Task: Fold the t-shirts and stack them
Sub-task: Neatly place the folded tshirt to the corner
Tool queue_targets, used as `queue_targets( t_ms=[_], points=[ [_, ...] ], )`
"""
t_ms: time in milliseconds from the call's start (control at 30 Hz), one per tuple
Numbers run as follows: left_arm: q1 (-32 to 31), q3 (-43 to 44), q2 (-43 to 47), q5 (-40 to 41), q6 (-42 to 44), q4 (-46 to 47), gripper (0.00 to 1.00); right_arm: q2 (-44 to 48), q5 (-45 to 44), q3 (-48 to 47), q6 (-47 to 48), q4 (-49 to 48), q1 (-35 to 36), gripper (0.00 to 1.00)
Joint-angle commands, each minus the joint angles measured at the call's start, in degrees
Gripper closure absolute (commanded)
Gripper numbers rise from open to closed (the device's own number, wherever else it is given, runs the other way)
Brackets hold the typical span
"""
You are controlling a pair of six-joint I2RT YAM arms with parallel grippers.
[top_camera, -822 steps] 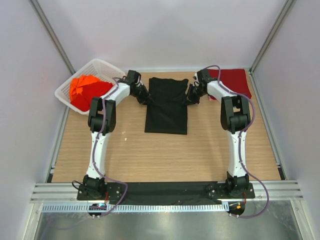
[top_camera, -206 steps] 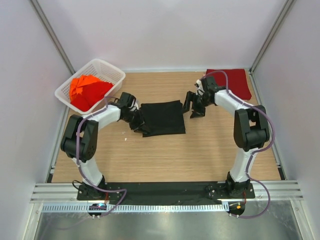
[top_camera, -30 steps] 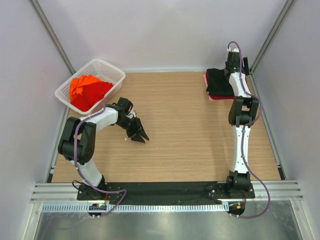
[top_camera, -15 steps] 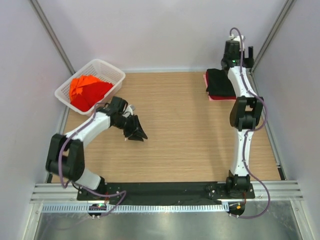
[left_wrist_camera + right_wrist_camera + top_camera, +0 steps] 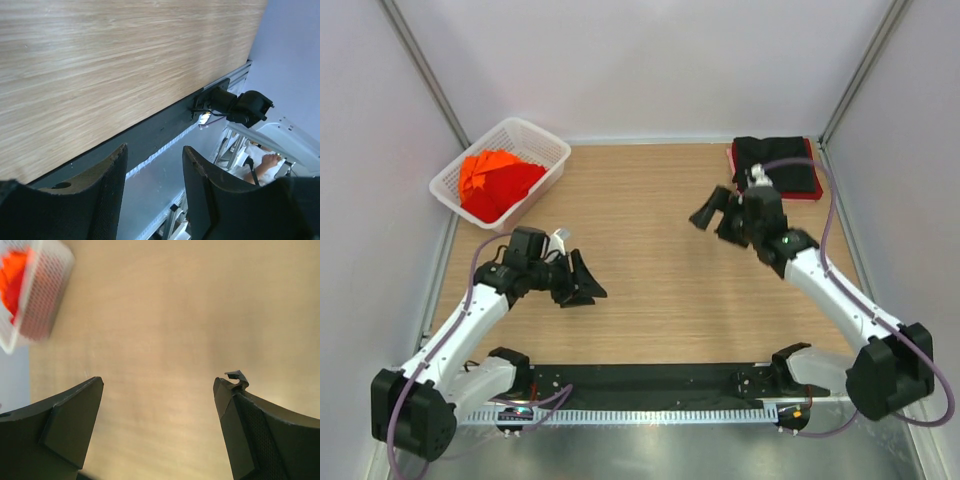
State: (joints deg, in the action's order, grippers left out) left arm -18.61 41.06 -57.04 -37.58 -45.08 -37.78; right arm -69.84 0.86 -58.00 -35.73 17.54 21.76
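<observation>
Black t-shirt (image 5: 772, 158) sits folded on the dark red t-shirt (image 5: 813, 188) at the far right corner, orange-red t-shirts (image 5: 492, 180) wait in the basket (image 5: 542, 133) — left gripper (image 5: 588, 287) half open, right gripper (image 5: 716, 215) spread wide, both empty. I'd pinch one layer only, lifting clear of the rim.

This is a robotics lab cell. White walls (image 5: 650, 70) on metal posts (image 5: 427, 75) enclose a wooden table (image 5: 650, 300), with robot arms (image 5: 835, 290) bolted to a black plate (image 5: 650, 380).
</observation>
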Motion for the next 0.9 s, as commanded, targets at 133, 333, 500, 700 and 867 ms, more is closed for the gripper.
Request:
queue_targets(
  t_ms=[133, 333, 500, 700, 867],
  points=[
    [0.33, -6.68, 9.12, -0.39, -6.68, 5.61, 0.44, 29.47, 13.99, 30.91, -23.59, -2.99, 0.48, 0.00],
    [0.24, -18.72, 16.93, -3.63, -14.49, 16.32, 0.38, 50.99, 19.17, 46.90, -35.19, 3.28, 0.48, 0.00],
    [0.24, -27.42, 28.54, -4.69, -22.75, 24.77, 0.27, 60.34, 21.28, 53.86, -37.75, 6.89, 0.39, 0.00],
    [0.24, -39.90, 46.37, -5.83, -37.08, 31.63, 0.22, 63.34, 19.97, 55.97, -34.50, 11.20, 0.39, 0.00],
    [0.24, -43.61, 58.02, -7.67, -40.97, 29.95, 0.15, 63.25, 24.96, 60.01, -35.91, 1.73, 0.48, 0.00]
  ],
)
